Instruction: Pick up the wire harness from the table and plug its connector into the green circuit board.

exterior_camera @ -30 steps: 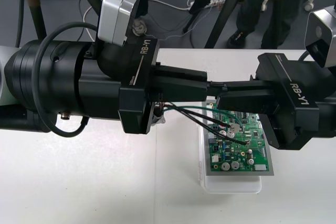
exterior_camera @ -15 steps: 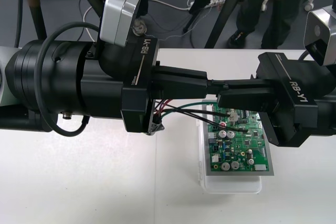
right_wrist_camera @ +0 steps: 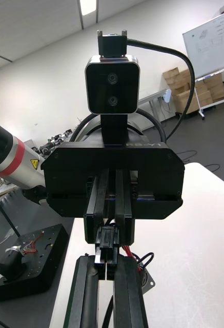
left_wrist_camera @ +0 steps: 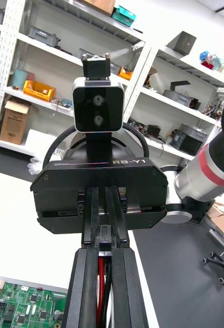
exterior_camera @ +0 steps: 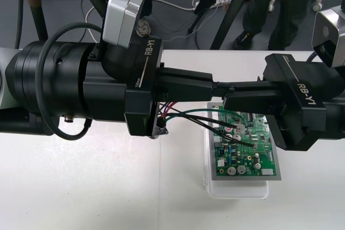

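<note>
Both grippers meet tip to tip above the green circuit board [exterior_camera: 249,157] on its white base [exterior_camera: 237,189]. My left gripper [exterior_camera: 214,85] is shut on the wire harness, with red and black wires [left_wrist_camera: 102,287] running between its fingers. My right gripper [exterior_camera: 225,96] faces it and is shut on the small black plug [right_wrist_camera: 107,240]. Green and black wires [exterior_camera: 199,116] hang in a loop under the fingers, down onto the board. The metal socket with its flange [exterior_camera: 160,126] hangs under the left gripper's body. The plug is held above the board, not in it.
The board sits right of the table's middle, nearer the far edge. Pale table [exterior_camera: 108,187] spreads out to the left and front of it. Dark floor with cables and stand legs lies beyond the far edge.
The hanging wires swung up half a second ago and have dropped back onto the board. The left gripper edged slightly right early on; both grippers stay shut.
</note>
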`<state>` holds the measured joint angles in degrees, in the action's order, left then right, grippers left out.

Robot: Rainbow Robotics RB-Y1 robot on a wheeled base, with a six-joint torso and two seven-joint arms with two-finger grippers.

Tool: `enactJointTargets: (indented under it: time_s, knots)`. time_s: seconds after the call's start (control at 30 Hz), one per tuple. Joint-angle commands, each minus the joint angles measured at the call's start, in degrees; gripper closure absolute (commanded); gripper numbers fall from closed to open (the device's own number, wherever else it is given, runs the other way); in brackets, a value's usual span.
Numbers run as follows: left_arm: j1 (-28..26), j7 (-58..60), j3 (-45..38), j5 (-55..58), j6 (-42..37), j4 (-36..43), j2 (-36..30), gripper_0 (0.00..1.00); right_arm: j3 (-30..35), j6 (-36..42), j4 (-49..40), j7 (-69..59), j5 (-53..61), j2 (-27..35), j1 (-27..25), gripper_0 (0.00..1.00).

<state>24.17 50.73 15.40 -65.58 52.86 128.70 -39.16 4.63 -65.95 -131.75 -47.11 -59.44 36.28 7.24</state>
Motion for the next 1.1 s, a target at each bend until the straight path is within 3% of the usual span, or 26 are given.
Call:
enactJointTargets:
  time_s: [0.03, 0.63, 0.7, 0.73, 0.8, 1.1]
  knots:
    - [-0.35, -1.69, 0.77, -0.43, -2.76, 1.64, 0.84, 1.00, -0.85, 0.56, -1.40, 1.94, 0.99, -1.21, 1.55, 1.00]
    - [-0.26, -1.69, 0.77, -0.25, -2.76, 1.64, 0.75, 1.00, -0.85, 0.56, -1.40, 1.94, 0.73, -1.21, 1.55, 1.00]
    - [-0.26, -1.69, 0.77, -0.25, -2.67, 1.73, 0.75, 1.00, -0.76, 0.73, -1.40, 1.94, 0.64, -1.30, 1.46, 0.95]
    - [-0.26, -1.78, 0.77, -0.16, -2.76, 1.64, 0.84, 1.00, -0.76, 0.73, -1.40, 1.94, 0.64, -1.30, 1.46, 0.57]
    - [-0.26, -1.78, 0.77, -0.16, -2.76, 1.64, 0.84, 1.00, -0.76, 0.82, -1.40, 1.85, 0.64, -1.30, 1.55, 0.44]
    - [-0.26, -1.96, 0.77, -0.07, -2.76, 1.64, 0.75, 1.00, -0.76, 0.82, -1.40, 1.76, 0.64, -1.30, 1.55, 0.16]
